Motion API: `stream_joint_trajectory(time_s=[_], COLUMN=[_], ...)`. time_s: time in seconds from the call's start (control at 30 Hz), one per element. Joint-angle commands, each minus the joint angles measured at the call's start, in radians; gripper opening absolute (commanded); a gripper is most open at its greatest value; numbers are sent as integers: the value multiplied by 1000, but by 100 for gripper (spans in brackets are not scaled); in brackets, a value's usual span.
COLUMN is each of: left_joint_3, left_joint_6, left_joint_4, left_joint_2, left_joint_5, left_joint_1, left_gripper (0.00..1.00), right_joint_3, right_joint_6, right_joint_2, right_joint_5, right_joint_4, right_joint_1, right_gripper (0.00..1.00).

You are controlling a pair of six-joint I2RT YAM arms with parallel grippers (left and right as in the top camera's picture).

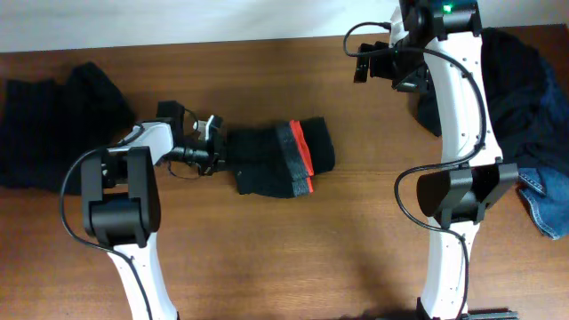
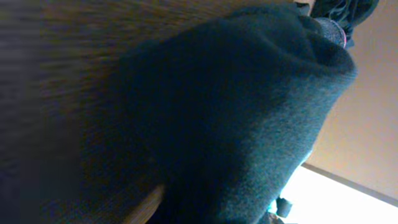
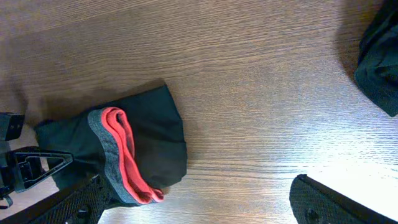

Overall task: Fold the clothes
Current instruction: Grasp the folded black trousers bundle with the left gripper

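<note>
Brown wooden table (image 1: pixel 356 240), pale wall (image 1: pixel 178 22) beyond. Dark heap (image 1: pixel 53 116) far left, dark pile (image 1: pixel 524 98) far right with denim (image 1: pixel 547 200). Mid-table, the banded piece (image 1: pixel 280 160). My left claw (image 1: pixel 222 153) is at its edge, and through the blur I cannot tell if it grips. My right claw (image 3: pixel 196 186) gapes, empty.

Left wrist view: dark fabric (image 2: pixel 249 124) fills the middle of the frame, out of focus. The left gripper (image 1: pixel 222 151) has its fingertips lost against it, so the grip is unreadable.

Overhead: blue denim jeans (image 1: pixel 544 200) run off the right edge, and the black pile (image 1: pixel 36 124) is cut at the left edge.

Right wrist view: dark garment (image 3: pixel 379 56) is cropped at the upper right.
</note>
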State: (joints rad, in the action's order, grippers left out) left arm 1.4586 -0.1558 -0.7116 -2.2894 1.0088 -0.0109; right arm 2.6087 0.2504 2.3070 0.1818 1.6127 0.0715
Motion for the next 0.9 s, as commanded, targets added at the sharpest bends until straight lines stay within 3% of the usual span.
stream_joint_trajectory(time_s=[0.0,0.03,0.2,0.27,0.6,0.87], left_joint_3=[-7,-7,-6,-6,-6,-6], left_joint_6=[15,26,105,114,124,27], left_joint_4=[-5,1,10,11,73,179], left_joint_2=[-18,-18,-18,-18,-18,-18], left_joint_5=[-34,-18,50,50,50,50], left_joint_1=[-31,-34,-31,-28,29,99], left_gripper=[10,21,56,62,65,64], right_joint_3=[17,17,17,17,17,17], right_joint_6=[-11,-11,-11,-11,-11,-11], right_joint_2=[-8,-8,-8,-8,-8,-8], right_joint_5=[-6,-6,-6,-6,-6,-10], right_joint_4=[0,-1,-1,-2,-5,-4], right_joint_1=[-1,-1,-1,-1,-1,-1], right_gripper=[99,99,99,99,99,99])
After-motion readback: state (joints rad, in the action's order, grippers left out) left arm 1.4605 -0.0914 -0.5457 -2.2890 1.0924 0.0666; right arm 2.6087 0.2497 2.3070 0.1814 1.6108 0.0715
